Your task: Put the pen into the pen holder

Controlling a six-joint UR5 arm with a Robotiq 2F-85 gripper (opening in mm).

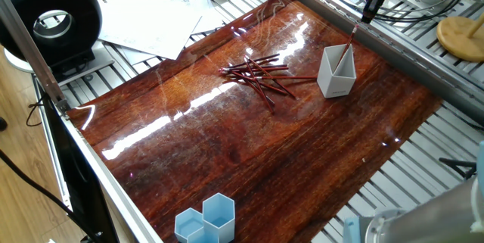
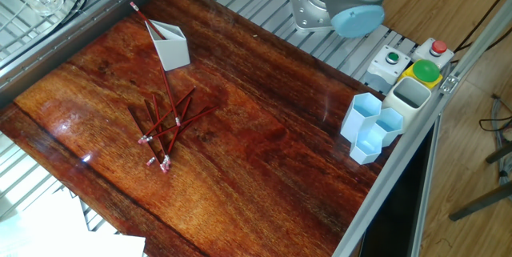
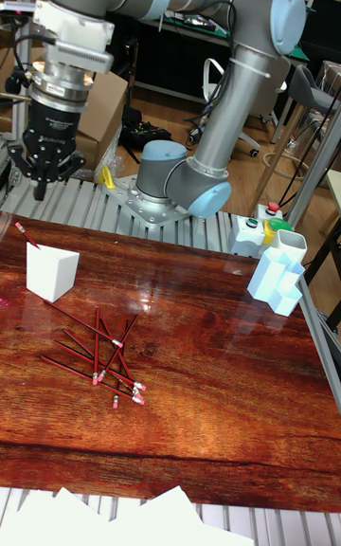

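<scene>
Leaning: pen [image 3: 26, 234] rests in pen holder [image 3: 51, 273], propped against its rim.
Gripper [image 3: 43, 188]: fingers closed, empty, hovering above the holder.
Pile: spare pens [image 3: 99, 356] on table [image 3: 218, 394].

The arm [image 3: 237, 81] has silver-grey tubes with light blue joint caps, a white wrist block trailing black cables, and a black ribbed gripper [image 3: 52, 181] with dark fingers.
</scene>
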